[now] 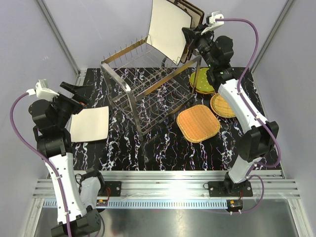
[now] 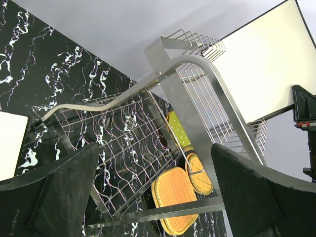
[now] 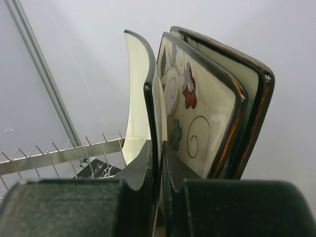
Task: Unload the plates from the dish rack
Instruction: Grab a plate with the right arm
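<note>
Pretty plain setup: pale grey-lilac walls [image 1: 19,49] box in a black marble-look table [image 1: 123,148], with an aluminium rail [image 1: 163,178] along the near edge.

We had our top view above and behind the arms, looking down over the whole table [image 1: 163,148] from well back. Our left wrist view looked across the tabletop from above, between its own fingers [image 2: 64,197], near the dish rack [image 2: 182,106]. Our right wrist view sat close against the cream plate [image 3: 136,98], edge-on, facing up. All three shared rack and plate.
</note>
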